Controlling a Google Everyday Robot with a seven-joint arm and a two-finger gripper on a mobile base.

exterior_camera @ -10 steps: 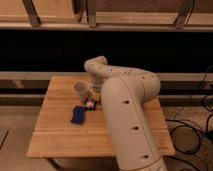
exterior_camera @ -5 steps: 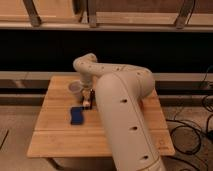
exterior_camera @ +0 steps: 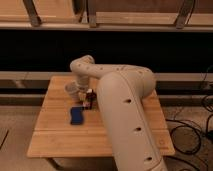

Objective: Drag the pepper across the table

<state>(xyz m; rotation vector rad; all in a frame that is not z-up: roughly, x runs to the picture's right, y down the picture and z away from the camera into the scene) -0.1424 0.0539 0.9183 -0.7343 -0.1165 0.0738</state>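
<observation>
The light wooden table (exterior_camera: 55, 135) fills the middle of the camera view. My gripper (exterior_camera: 89, 96) hangs from the big beige arm (exterior_camera: 125, 110) and is low over the table's middle back, just right of the translucent cup (exterior_camera: 72, 89). A small dark reddish thing, the pepper (exterior_camera: 85, 104), shows right under the gripper on the tabletop. I cannot tell whether the gripper touches it. The flat blue pad (exterior_camera: 76, 115) lies just in front and left of the pepper.
The arm covers the table's right half. A dark shelf wall (exterior_camera: 40, 50) runs behind the table. Cables (exterior_camera: 202, 135) lie on the floor to the right. Bare planks show at the table's left and front.
The arm's upper bend has swung to the left and the gripper has shifted slightly left, toward the cup. The cup has shifted left and the blue pad has barely moved.
</observation>
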